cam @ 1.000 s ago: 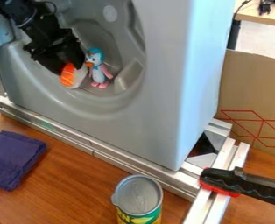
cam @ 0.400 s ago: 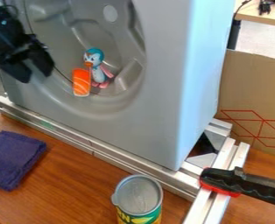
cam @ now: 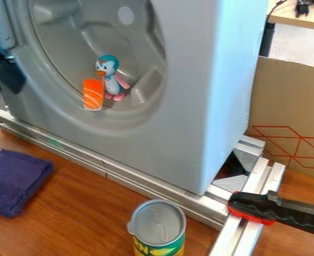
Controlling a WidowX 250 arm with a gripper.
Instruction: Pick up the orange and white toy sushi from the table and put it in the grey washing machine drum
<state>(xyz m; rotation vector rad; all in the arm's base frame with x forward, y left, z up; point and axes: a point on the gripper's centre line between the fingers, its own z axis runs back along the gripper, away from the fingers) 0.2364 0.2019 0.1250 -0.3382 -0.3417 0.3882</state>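
Tool point(cam: 3, 94) hangs open; toy sushi point(cam: 93, 94) sits beside toy penguin point(cam: 111, 80)

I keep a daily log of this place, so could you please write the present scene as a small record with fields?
Gripper: black gripper, at the left edge, fingers apart, holding nothing
Nearest toy: orange toy with white stripes, on the rim of the hollow
Beside it: penguin toy, upright, blue head, pink feet
Toys' place: grey housing with a rounded hollow
Cloth: purple cloth, folded, on the wooden table
Can: silver-topped can, at the front
Clamp: black and red clamp, on the metal rails
Behind: cardboard
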